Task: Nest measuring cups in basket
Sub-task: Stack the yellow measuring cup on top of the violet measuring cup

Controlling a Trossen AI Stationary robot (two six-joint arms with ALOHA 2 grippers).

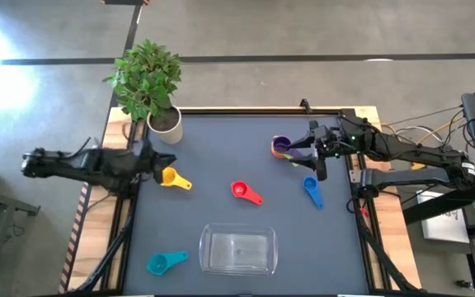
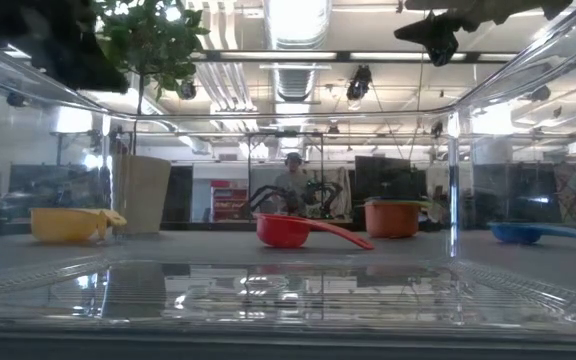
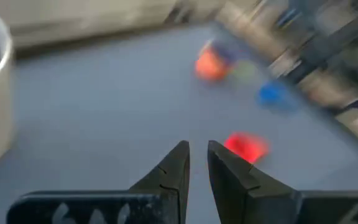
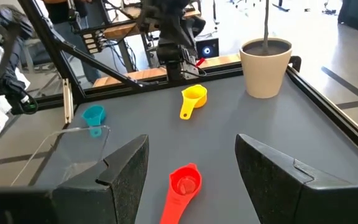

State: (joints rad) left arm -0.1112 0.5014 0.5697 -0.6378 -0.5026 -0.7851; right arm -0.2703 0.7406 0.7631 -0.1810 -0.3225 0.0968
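Note:
The clear basket (image 1: 207,247) stands near the table's front edge, with a teal cup (image 1: 162,263) to its left. A yellow cup (image 1: 171,177), a red cup (image 1: 244,191) and a blue cup (image 1: 312,190) lie apart across the middle. A purple cup sits in an orange one (image 1: 281,147) at the far right. My left gripper (image 1: 149,159) is shut and holds nothing, raised at the left edge just beside the yellow cup. My right gripper (image 4: 191,140) is open and bare, raised beside the purple-and-orange stack, facing the red cup (image 4: 184,183).
A white pot (image 1: 165,125) with a green plant stands at the far left corner, close to my left gripper. Bare grey mat lies between the red cup and the basket. Wooden rails and a black frame edge the table.

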